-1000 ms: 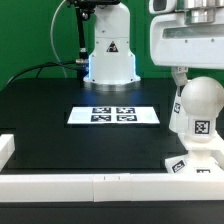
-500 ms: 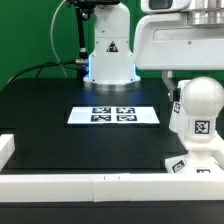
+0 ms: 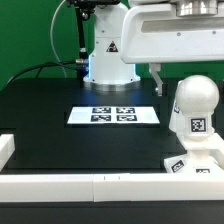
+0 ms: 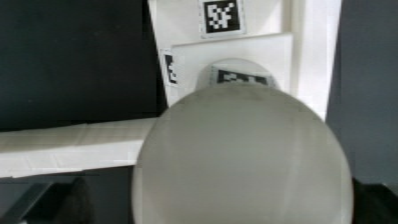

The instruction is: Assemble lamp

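The ball-shaped bulb [image 3: 196, 103] stands upright on the stem of the flat square base [image 3: 190, 166] at the exterior view's right, near the front rail. My gripper [image 3: 180, 80] is around the bulb, a finger on each side, open and holding nothing. One finger [image 3: 157, 82] shows clear of the bulb. In the wrist view the bulb [image 4: 240, 160] fills the middle between the dark fingers, with the tagged base [image 4: 249, 50] beyond it. The shade shows partly behind the bulb.
The marker board [image 3: 113, 114] lies mid-table. White border rails run along the front [image 3: 90, 187] and the left [image 3: 5, 150]; a rail also shows in the wrist view [image 4: 71, 150]. The arm's white pedestal [image 3: 108, 55] stands at the back.
My gripper has risen and shifted toward the exterior view's left, with the bulb still between its fingers. The bulb stays standing on the base.
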You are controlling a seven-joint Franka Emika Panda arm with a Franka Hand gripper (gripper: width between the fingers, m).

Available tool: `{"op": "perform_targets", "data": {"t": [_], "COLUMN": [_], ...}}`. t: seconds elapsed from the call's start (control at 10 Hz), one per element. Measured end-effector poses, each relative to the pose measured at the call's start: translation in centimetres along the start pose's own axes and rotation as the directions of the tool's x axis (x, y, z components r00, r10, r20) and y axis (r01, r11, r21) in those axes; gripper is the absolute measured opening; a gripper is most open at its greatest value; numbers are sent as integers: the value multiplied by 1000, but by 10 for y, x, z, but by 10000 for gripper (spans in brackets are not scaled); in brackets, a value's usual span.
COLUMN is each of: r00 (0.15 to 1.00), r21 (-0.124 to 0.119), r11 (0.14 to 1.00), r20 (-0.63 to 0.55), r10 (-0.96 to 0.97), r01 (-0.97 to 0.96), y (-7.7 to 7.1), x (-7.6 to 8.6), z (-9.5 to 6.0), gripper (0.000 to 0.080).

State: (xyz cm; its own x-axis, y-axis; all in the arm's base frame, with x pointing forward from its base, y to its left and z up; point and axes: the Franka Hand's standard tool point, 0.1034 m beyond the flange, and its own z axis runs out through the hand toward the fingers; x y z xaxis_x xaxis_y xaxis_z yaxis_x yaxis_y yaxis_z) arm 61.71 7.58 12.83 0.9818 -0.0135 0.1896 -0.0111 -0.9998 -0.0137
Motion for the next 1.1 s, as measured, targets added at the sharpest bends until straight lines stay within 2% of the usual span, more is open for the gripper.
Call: {"op": "perform_targets", "data": {"t": [0.2,0.4,0.8,0.9,1.0,1.1], "r00": [990,975,918,920,932,932], "r21": [-10,-18,-25,-26,-28,-28], "r11": [990,975,918,920,932,932], "r20": [3,10,41,40,39,39], "r10": [-141,-220,-395,-390,-359,-359], "r01": [141,220,396,391,360,360], "y": [-1,-10,-9,-7,-8,-7], "x": [0,2,3,3,3,3], "z": [1,7,7,7,7,7], "gripper": [698,698,698,698,610,610]}}
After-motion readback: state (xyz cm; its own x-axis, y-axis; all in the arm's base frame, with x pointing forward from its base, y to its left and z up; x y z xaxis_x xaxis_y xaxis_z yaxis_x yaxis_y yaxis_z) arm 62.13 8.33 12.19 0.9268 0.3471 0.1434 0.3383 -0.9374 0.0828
